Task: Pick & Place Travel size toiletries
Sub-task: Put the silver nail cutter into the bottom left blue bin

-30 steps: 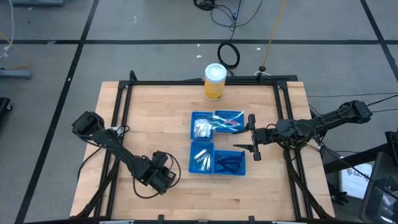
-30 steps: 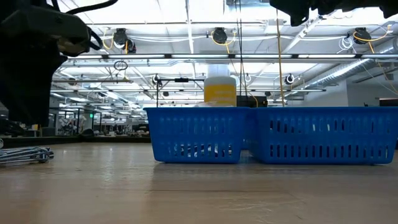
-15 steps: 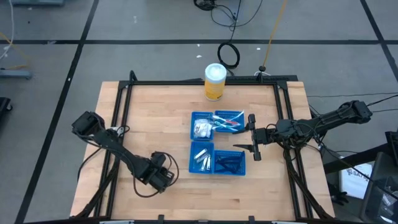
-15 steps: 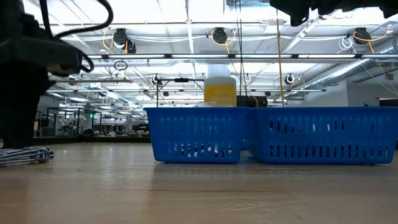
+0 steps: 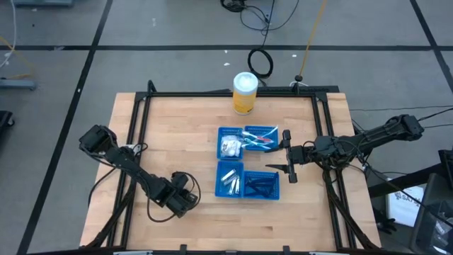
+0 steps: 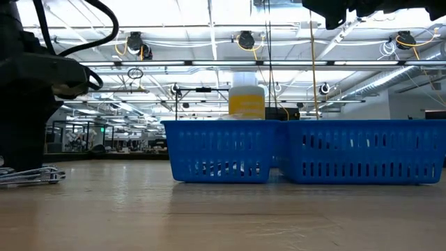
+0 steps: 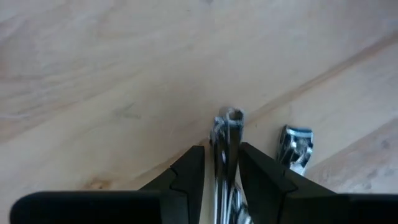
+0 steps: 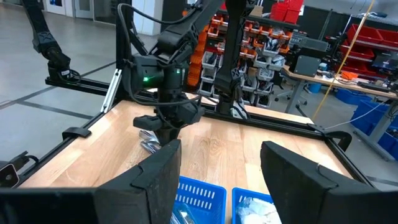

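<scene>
My left gripper [image 5: 180, 202] is low over the table's near-left part, part open around a small silvery metal toiletry piece [image 7: 227, 140] that lies on the wood. A second silvery piece [image 7: 295, 147] lies beside it, and both show as a silvery heap [image 6: 33, 174] in the low view. My right gripper [image 5: 289, 154] hangs open and holds nothing, just right of four blue mesh trays [image 5: 247, 163]. The trays hold white packets [image 5: 229, 146], toothbrushes [image 5: 261, 137], silvery tubes [image 5: 229, 180] and dark blue sticks [image 5: 262, 185]. My left gripper has the silvery piece between its two fingers, near one end [image 7: 229, 124] of it. The fingers [image 7: 189, 171] come from above, pointing down, one on each long side. The piece lies flat on the table.
A tall yellow canister with a white lid [image 5: 245, 93] stands at the far edge behind the trays. A black frame [image 5: 226, 93] runs around the table's edges. Bare wood lies between the left gripper and the trays.
My left arm has come down and shifted slightly toward the table's left edge, settling over the silvery pieces. The right arm has kept still.
</scene>
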Controlling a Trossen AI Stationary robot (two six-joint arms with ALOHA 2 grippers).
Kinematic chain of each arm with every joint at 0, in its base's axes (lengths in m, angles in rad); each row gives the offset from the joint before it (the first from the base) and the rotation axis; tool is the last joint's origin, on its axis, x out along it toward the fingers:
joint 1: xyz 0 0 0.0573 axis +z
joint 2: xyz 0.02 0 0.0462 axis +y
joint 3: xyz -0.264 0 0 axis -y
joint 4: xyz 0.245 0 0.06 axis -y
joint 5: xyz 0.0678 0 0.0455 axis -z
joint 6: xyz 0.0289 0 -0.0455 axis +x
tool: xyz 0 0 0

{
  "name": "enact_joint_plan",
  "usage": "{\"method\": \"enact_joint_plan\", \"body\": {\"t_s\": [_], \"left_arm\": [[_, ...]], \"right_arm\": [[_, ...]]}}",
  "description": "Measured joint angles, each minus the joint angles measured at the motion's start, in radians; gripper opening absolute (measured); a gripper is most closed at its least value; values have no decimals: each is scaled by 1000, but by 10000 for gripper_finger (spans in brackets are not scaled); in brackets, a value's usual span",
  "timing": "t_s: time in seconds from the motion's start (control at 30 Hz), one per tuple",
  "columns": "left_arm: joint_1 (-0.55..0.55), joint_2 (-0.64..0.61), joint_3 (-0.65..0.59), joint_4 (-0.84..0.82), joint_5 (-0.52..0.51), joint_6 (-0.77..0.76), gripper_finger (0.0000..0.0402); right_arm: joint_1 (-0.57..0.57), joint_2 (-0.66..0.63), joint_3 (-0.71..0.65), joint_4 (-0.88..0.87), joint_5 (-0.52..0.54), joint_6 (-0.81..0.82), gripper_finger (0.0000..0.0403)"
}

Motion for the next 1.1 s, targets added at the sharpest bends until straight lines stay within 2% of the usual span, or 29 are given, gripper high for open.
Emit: {"method": "enact_joint_plan", "body": {"t_s": [0.23,0.4,0.47,0.63,0.73,0.87,0.97,1.1], "left_arm": [[1,2,-5,11,-18,6,92],[1,2,-5,12,-35,6,27],[0,3,-6,12,-65,1,13],[16,7,-10,0,-169,11,25],[31,-2,-3,-4,-256,42,12],[59,-46,15,-3,-372,111,13],[80,-83,35,5,-411,177,20],[104,-91,80,31,-458,285,9]], "right_arm": [[0,0,0,0,0,0,208],[0,0,0,0,0,0,208],[0,0,0,0,0,0,208],[0,0,0,0,0,0,208],[0,0,0,0,0,0,208],[0,0,0,1,0,0,208],[0,0,0,1,0,0,208],[0,0,0,1,0,0,208]]}}
